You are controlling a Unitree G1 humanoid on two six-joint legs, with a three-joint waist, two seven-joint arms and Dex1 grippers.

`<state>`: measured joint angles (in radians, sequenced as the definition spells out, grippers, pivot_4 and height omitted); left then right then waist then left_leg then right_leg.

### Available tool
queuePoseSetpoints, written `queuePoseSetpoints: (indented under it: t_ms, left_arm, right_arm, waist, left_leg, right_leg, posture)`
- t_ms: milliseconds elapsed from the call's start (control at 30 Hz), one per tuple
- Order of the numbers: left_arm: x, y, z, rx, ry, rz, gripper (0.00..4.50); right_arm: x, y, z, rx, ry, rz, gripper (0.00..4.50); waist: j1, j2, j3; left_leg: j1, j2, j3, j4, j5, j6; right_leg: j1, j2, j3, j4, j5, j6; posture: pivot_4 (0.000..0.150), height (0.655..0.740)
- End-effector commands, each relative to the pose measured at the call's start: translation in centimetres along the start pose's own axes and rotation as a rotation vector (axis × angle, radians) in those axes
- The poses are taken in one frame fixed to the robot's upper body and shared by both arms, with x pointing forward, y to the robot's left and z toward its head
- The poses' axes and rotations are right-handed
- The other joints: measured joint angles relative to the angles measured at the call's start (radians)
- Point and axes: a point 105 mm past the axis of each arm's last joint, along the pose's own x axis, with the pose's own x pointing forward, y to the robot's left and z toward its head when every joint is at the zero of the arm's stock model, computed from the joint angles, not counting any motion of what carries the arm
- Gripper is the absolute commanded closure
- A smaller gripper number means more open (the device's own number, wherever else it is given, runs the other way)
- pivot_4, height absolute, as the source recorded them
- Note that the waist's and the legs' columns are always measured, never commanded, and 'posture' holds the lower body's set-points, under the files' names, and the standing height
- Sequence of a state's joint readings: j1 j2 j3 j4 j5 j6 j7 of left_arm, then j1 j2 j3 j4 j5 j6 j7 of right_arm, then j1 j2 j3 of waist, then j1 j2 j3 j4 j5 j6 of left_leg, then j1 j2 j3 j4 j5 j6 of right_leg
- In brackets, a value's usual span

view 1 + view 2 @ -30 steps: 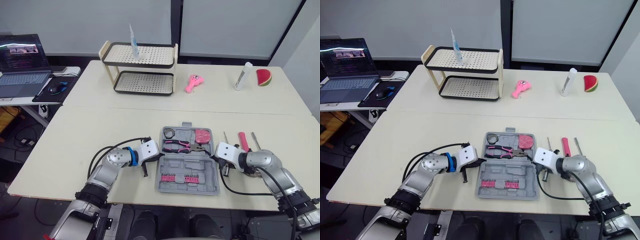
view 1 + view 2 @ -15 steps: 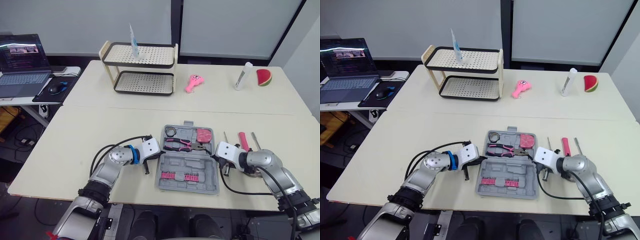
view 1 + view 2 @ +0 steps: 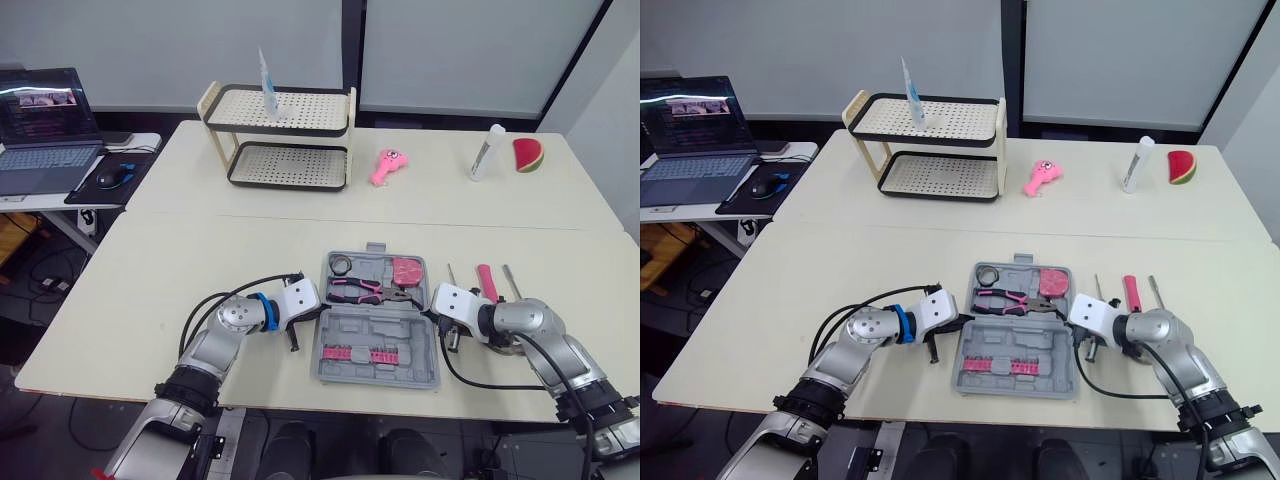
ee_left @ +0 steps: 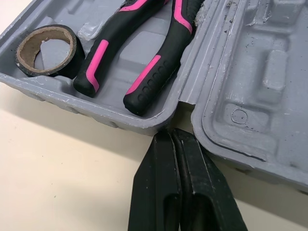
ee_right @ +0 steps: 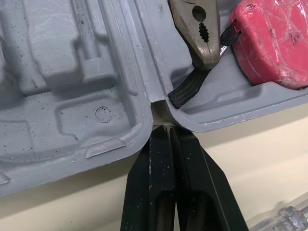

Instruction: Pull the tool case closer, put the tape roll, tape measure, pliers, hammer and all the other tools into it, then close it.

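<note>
Right gripper [image 5: 169, 131], fingers together, at the tool case [image 5: 72, 96] hinge beside pliers [image 5: 199, 33] and tape measure [image 5: 269, 38]

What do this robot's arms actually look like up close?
The left arm and right arm are rounded silver-grey metal segments. The left wears a blue ring near its wrist. Each ends in a white boxy block and two slim, tapering black jaws. Black cables loop alongside both.
</note>
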<state>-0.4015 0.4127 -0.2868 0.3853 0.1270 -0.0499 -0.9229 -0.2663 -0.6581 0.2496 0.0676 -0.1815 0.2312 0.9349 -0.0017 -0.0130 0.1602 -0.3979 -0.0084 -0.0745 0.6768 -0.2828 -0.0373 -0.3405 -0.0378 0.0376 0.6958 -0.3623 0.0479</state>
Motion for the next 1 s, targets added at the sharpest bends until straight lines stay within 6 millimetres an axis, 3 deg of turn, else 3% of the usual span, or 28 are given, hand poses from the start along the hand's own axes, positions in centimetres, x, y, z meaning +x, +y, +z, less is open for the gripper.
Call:
queuePoseSetpoints:
  t_ms: [33, 233, 400, 767, 867, 1000]
  left_arm:
    - [1.3, -2.0, 1.3, 0.027, -0.043, -0.079, 4.46]
    - [1.3, -1.8, 1.2, 0.029, -0.040, -0.077, 4.46]
    - [0.7, -1.4, 0.9, 0.026, -0.021, -0.067, 4.46]
    - [-1.5, 0.2, -0.9, -0.020, 0.020, 0.010, 4.46]
    - [-1.9, 0.6, -1.2, -0.011, 0.031, 0.023, 4.46]
    - [-3.9, 1.7, -1.8, -0.016, 0.040, 0.069, 4.46]
  right_arm:
    - [0.6, 0.8, 1.5, -0.028, -0.050, 0.042, 4.50]
    - [0.6, 1.0, 1.4, -0.021, -0.043, 0.049, 4.50]
    - [0.2, -0.3, 1.0, -0.001, -0.014, -0.027, 4.50]
    - [-3.4, -2.0, -0.8, -0.009, 0.039, -0.107, 4.50]
    - [-4.1, -2.1, -0.8, -0.011, 0.028, -0.120, 4.50]
    - [-5.7, -2.3, 0.0, -0.029, -0.024, -0.154, 4.50]
  waist:
    - [0.000, 0.000, 0.000]
    - [0.000, 0.000, 0.000]
    - [-0.001, 0.000, 0.000]
    - [-0.001, 0.000, 0.000]
    - [-0.005, 0.000, 0.000]
    - [-0.007, 0.000, 0.000]
  left_leg:
    - [0.000, 0.000, 0.000, 0.000, 0.000, 0.000]
    - [0.000, 0.000, 0.000, 0.000, 0.000, 0.000]
    - [0.000, 0.000, 0.000, 0.000, 0.000, 0.000]
    - [-0.001, 0.000, 0.000, 0.000, 0.000, 0.000]
    - [-0.001, 0.000, 0.000, 0.000, 0.000, 0.000]
    - [-0.001, 0.001, 0.000, -0.001, 0.000, 0.000]
  right_leg:
    - [0.000, 0.000, 0.000, 0.000, 0.000, 0.000]
    - [0.000, 0.000, 0.000, 0.000, 0.000, 0.000]
    - [0.000, 0.000, 0.000, 0.000, 0.000, 0.000]
    - [-0.002, 0.000, 0.000, 0.000, 0.000, 0.000]
    - [-0.002, 0.000, 0.001, 0.000, 0.000, 0.000]
    - [-0.002, 0.000, 0.000, 0.000, 0.000, 0.000]
  posture:
    - [0.150, 0.7290]
    - [0.150, 0.7290]
    - [0.150, 0.7290]
    - [0.150, 0.7290]
    - [0.150, 0.7290]
    - [0.150, 0.7290]
